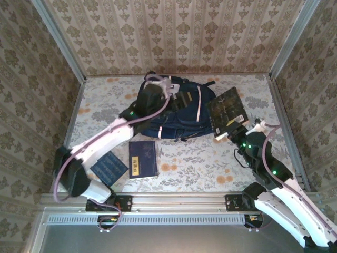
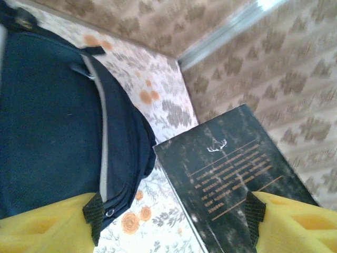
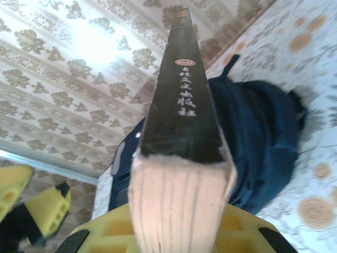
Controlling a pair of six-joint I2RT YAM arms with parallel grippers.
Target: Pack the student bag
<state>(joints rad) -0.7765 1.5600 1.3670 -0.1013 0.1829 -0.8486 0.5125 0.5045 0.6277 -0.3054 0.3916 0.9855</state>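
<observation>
At the near left of the surface (image 1: 210,163) we see a small blue patterned book (image 1: 109,168) lying flat, and just to its right a larger navy book (image 1: 143,158), also flat. Both are apart from the bag, and we judge they are waiting their turn to be packed. The left arm reaches over them to the far middle, where the left gripper (image 2: 174,219) hovers over the left upper part of the student bag (image 1: 181,118). Its yellow fingers stand wide apart with nothing between them. We take it that it is placed there to catch or steady the bag's opening, though we cannot see the opening clearly enough to say whether it is unzipped. The bag itself lies flat at the far middle of the surface, its pink stripe facing up. To its right a dark book (image 1: 226,108) is lifted off the surface and tilted, its nearest corner just beside the bag's right edge. The right gripper (image 1: 230,132) is clamped on the book's near end, across the page edges, with the spine running away towards the bag. Held that way, the book leads with its narrow end, which we judge suits sliding it into the bag. None of the three books is packed yet.
</observation>
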